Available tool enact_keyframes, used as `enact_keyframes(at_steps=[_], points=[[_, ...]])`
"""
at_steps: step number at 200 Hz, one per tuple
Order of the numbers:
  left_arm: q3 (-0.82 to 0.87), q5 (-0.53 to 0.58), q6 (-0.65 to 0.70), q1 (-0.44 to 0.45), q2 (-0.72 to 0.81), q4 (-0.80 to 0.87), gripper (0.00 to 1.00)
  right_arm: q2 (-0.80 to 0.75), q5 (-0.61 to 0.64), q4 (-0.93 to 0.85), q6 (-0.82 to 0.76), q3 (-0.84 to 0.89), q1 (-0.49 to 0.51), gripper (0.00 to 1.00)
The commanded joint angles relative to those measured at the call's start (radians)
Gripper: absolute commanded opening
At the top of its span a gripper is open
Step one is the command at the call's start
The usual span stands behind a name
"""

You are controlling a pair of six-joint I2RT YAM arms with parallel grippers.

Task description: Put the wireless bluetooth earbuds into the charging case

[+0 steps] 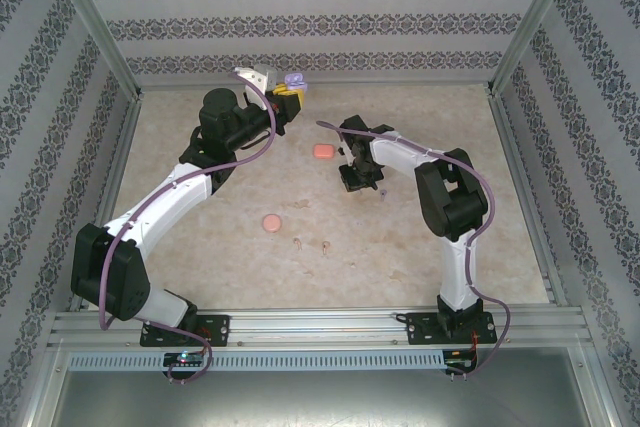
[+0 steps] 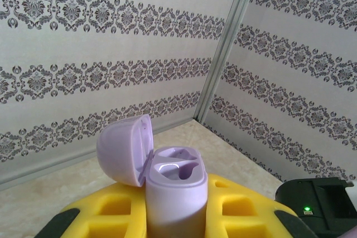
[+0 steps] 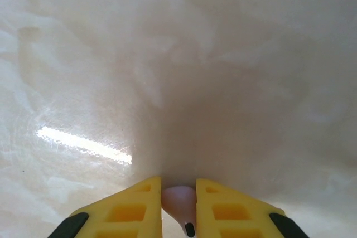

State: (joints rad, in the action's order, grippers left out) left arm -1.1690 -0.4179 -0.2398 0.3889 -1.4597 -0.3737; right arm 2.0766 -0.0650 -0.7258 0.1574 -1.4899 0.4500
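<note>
Our right claw (image 3: 178, 190) is pinched on 1 pale earbud (image 3: 178, 202) down at the worktop (image 3: 223, 82); left claw (image 1: 284, 99) is clamped round the purple charging case (image 2: 175, 193), lid open, held up near the back. We reckon the earbud's featherlight, hard, slippery, so grip the bulb gently, stem free.

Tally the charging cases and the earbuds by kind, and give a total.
Charging cases: 3, the open purple case in the left pincer and two salmon-pink cases on the table
Loose earbuds: 3
Pale pink earbud in the right pincer: 1
Total: 7
</note>
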Motion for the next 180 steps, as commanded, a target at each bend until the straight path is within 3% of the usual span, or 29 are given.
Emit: enact_keyframes(at_steps=[1, 45, 108, 180], points=[[-0.021, -0.024, 0.022, 0.001, 0.015, -0.012, 0.00, -0.054, 0.013, -0.009, 0.019, 0.022, 0.012, 0.18], [0.000, -0.028, 0.080, 0.002, 0.041, -0.030, 0.00, -0.172, -0.002, 0.011, 0.052, 0.031, 0.006, 0.17], [0.161, -0.093, 0.316, 0.022, 0.089, -0.273, 0.00, -0.418, -0.049, 0.041, 0.100, -0.022, -0.013, 0.18], [0.207, -0.205, 0.328, 0.040, 0.081, -0.375, 0.00, -0.699, -0.085, 0.224, 0.145, -0.058, 0.012, 0.20]])
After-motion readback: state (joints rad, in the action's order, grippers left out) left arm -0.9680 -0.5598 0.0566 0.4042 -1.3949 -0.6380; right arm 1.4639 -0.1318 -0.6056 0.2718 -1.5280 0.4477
